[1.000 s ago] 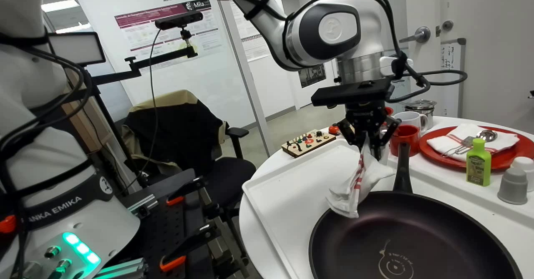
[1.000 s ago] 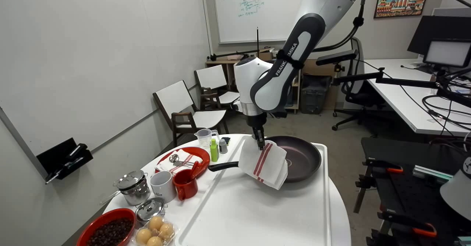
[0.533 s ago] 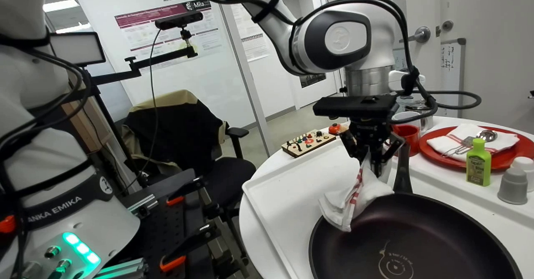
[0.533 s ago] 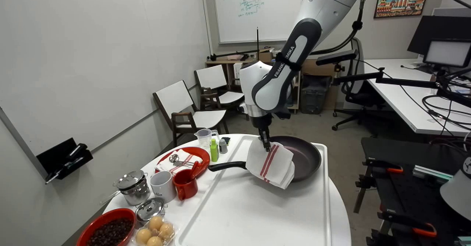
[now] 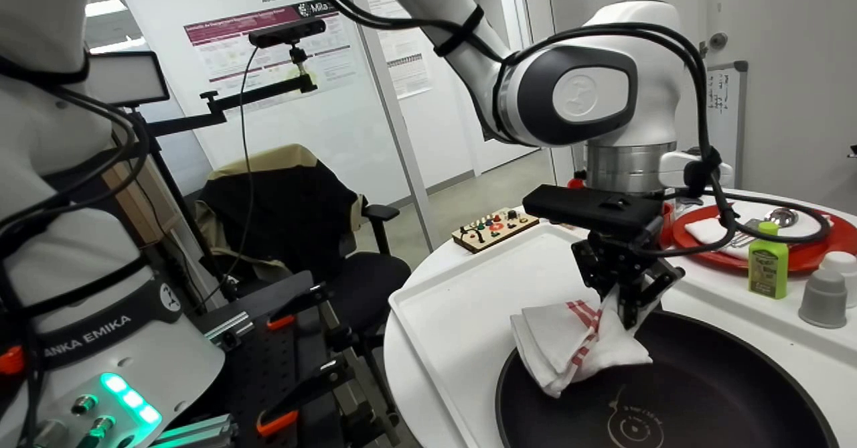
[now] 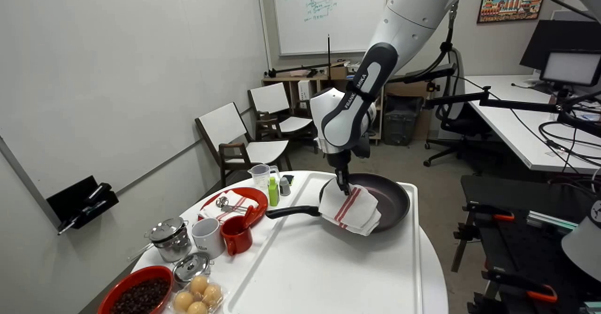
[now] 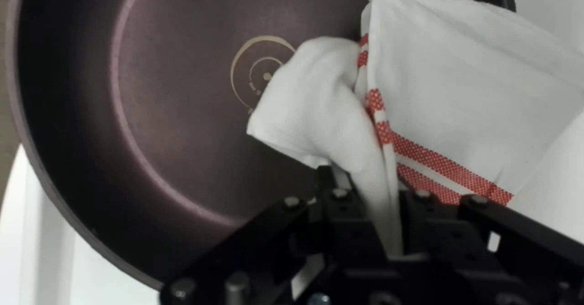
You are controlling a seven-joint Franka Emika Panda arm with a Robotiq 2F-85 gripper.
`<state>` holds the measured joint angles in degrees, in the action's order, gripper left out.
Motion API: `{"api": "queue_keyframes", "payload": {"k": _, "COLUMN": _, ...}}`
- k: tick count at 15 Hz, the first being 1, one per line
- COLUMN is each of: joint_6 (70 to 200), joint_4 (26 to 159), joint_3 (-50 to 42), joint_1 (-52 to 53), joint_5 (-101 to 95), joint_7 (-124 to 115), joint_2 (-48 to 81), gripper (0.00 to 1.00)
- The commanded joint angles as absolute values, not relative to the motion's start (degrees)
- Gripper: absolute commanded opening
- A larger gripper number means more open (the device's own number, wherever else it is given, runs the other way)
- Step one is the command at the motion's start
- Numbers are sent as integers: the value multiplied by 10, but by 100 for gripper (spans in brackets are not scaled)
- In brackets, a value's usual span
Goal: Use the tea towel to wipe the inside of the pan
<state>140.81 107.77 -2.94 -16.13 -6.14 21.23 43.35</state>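
Note:
The tea towel, white with red stripes, shows in both exterior views (image 5: 552, 341) (image 6: 350, 210) and in the wrist view (image 7: 456, 77). My gripper (image 5: 626, 314), also in the wrist view (image 7: 365, 182), is shut on the towel, which bunches between its fingers. The black pan (image 5: 723, 388) lies on the white tray (image 6: 319, 271); its bare inside shows in the wrist view (image 7: 182, 113). The gripper is over the pan's handle side. Part of the towel hangs into the pan and part over its rim. Whether the towel touches the pan floor I cannot tell.
The pan handle (image 6: 291, 211) points toward a red plate (image 6: 263, 201) with a folded cloth and utensils. A green bottle (image 5: 768, 260), a grey cup (image 5: 823, 299), a red mug (image 6: 236, 234) and a white mug (image 6: 208, 238) stand beside the tray.
My gripper has moved down and further over the pan, carrying the towel with it. The towel now hangs lower and spreads across the pan's rim. The pan has not moved.

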Motion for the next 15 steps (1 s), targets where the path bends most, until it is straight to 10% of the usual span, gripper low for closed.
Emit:
{"api": "queue_keyframes", "payload": {"k": 1, "joint_6": 1413, "joint_4": 1068, "joint_3": -43, "joint_1": -177, "joint_5": -39, "joint_7": 185, "joint_2": 443, "gripper": 7}}
{"api": "queue_keyframes", "payload": {"k": 15, "joint_6": 1415, "joint_4": 1012, "joint_3": -44, "joint_1": -160, "joint_5": -39, "joint_7": 132, "joint_2": 495, "gripper": 7}}
